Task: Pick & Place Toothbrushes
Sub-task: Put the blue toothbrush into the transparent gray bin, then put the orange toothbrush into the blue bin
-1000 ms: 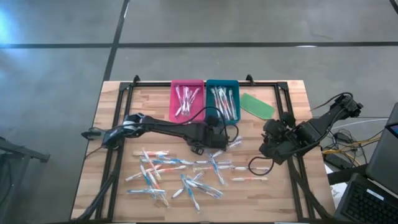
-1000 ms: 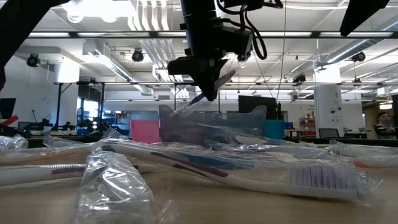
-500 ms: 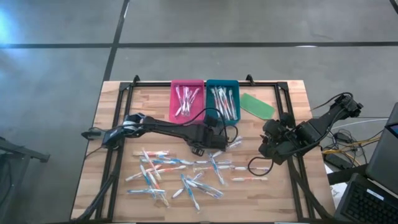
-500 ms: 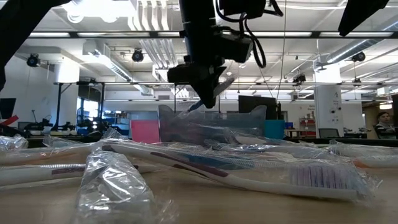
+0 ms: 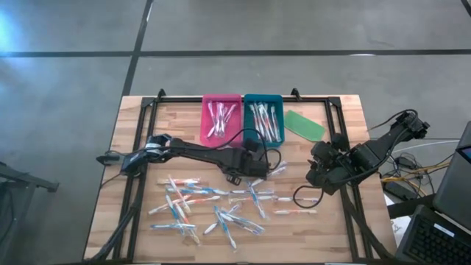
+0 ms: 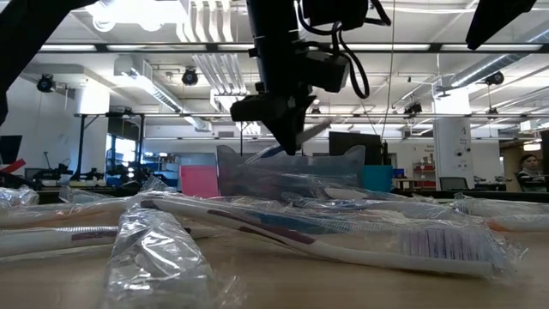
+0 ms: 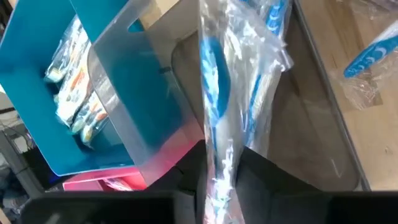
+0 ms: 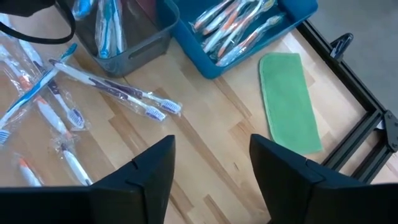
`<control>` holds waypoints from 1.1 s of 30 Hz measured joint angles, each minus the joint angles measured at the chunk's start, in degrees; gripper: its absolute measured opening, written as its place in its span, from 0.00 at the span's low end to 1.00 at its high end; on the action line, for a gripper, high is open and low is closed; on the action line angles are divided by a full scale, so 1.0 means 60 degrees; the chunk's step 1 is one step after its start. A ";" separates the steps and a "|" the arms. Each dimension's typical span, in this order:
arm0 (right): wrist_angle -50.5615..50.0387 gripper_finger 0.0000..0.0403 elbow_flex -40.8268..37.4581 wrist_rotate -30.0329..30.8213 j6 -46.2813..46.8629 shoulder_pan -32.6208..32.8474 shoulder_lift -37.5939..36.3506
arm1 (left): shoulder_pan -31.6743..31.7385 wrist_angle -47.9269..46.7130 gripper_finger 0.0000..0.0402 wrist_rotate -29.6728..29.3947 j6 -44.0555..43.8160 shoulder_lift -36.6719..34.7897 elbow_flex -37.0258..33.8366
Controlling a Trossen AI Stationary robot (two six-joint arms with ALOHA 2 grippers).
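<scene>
Left wrist view: left end effector (image 7: 219,180) seemingly pinches wrapped blue toothbrush (image 7: 214,118).

Pink, teal and green against pale wood

The counter (image 5: 140,140) is light striped wood, framed by black rails. One tray (image 5: 221,118) is hot pink, its neighbour (image 5: 264,116) teal blue, and a clear smoky-grey bin (image 8: 134,34) sits beside them. A flat oblong piece (image 5: 304,124) is bright green. The toothbrushes (image 5: 213,208) are whitish in clear glossy wrappers, with blue, orange and pink accents; the wrapped one (image 7: 214,118) at the left pincer (image 5: 266,166) has a vivid blue handle. Both arms are black.
</scene>
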 joint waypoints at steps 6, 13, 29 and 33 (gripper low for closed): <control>0.0089 0.46 0.0000 0.0000 0.0000 0.0000 0.0000 | 0.0001 0.0238 0.31 -0.0002 0.0145 0.0000 0.0004; 0.0137 0.41 0.0000 0.0000 0.0000 0.0000 0.0000 | -0.0015 0.0349 0.39 -0.1037 0.0460 -0.0163 0.0004; 0.1528 0.29 0.0011 0.0103 -0.0738 -0.0109 -0.0086 | -0.0025 0.1834 0.41 0.0863 -0.1137 -0.3242 0.0091; 0.2445 0.26 0.0013 -0.0091 -0.1462 -0.0127 -0.0153 | -0.0055 0.2249 0.41 0.0984 -0.1176 -0.3692 0.0086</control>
